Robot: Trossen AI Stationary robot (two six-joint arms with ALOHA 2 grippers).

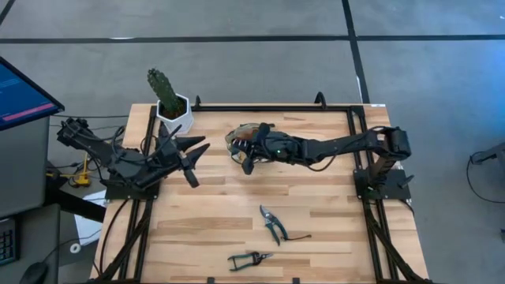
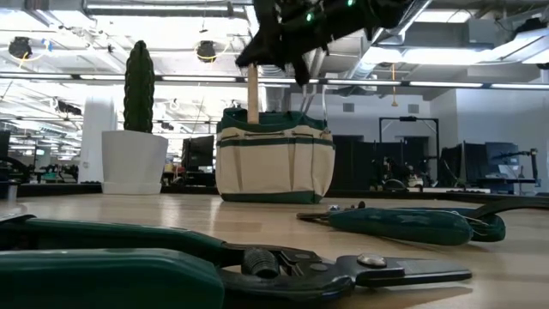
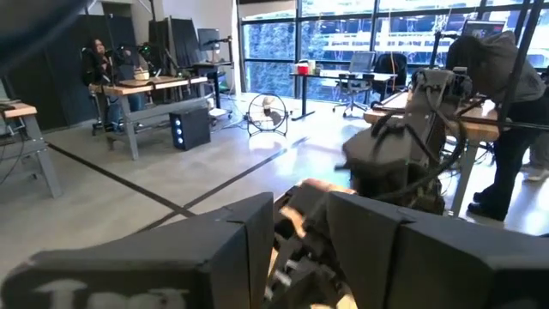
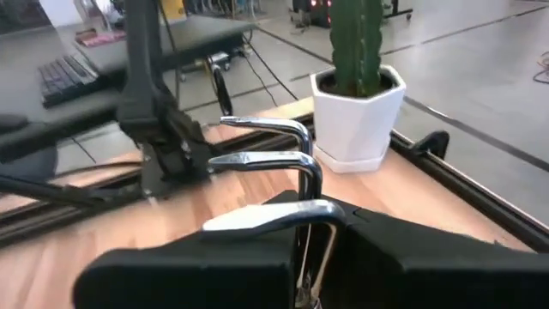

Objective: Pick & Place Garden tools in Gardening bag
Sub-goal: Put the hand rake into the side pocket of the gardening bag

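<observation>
The beige gardening bag (image 2: pixel 274 159) with dark green trim stands on the table's far middle (image 1: pixel 237 142). My right gripper (image 1: pixel 247 158) hovers right above it, shut on a small rake with chrome tines (image 4: pixel 274 159) and a wooden handle (image 2: pixel 252 90). Two green-handled pruning shears (image 1: pixel 272 223) (image 1: pixel 248 259) lie flat near the table's front edge. My left gripper (image 1: pixel 197 162) is raised at the left, pointing level toward the bag, open, with nothing between its fingers (image 3: pixel 360 240). My right gripper pinches the rake at its metal neck (image 4: pixel 300 215), just below the tines, between its two fingers. The fingers come nearly level from the table's right side and lie across the rake. The rake hangs upright, tines on top, with the handle's lower end (image 2: pixel 252 107) at the bag's open top.
A cactus in a white hexagonal pot (image 1: pixel 170 102) stands at the far left corner, close behind my left gripper. A monitor (image 1: pixel 24 95) sits off the table's left side. Bare wood lies between the bag and the shears.
</observation>
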